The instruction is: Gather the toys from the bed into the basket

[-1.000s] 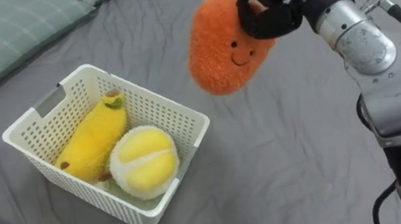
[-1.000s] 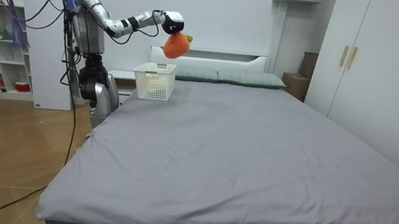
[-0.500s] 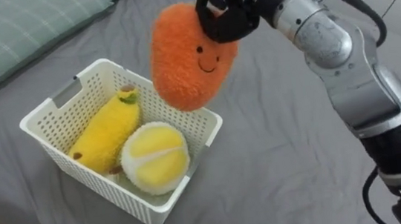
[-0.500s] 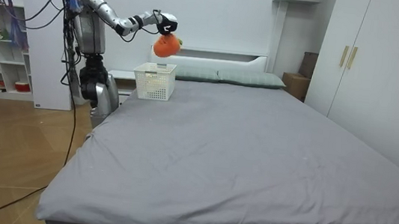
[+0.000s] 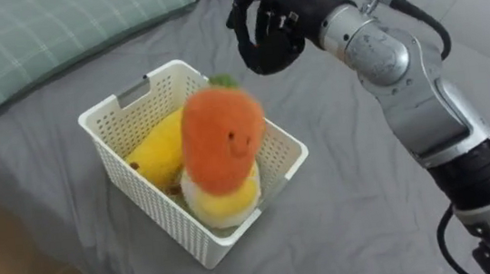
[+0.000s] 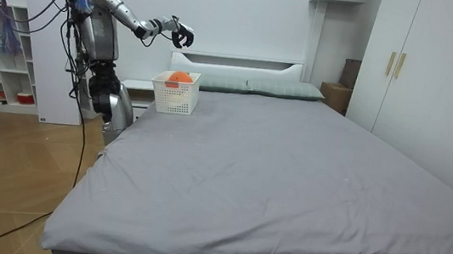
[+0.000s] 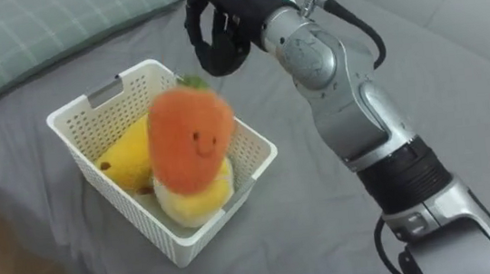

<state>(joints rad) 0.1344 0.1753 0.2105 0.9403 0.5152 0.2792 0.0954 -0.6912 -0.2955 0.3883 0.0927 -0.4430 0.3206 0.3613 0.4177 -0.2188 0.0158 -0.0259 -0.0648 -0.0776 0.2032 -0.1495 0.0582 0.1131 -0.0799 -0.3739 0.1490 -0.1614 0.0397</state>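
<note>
Right hand (image 5: 266, 30) has released: fingers still curled, empty, above the basket (image 5: 159, 226). The carrot toy (image 5: 220, 140) now sits inside atop 2 yellow toys (image 5: 157, 153), seemingly unsettled. The bed (image 6: 290, 168) looks cleared.

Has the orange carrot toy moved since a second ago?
Yes. From the right robot hand, above and beside the white basket, the orange carrot toy went down into it, onto the round yellow toy.

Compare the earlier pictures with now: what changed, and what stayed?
The right hand swung over the white plastic basket and let go of the orange plush carrot, now atop the round yellow plush. Yellow plush banana and basket stayed put.
</note>
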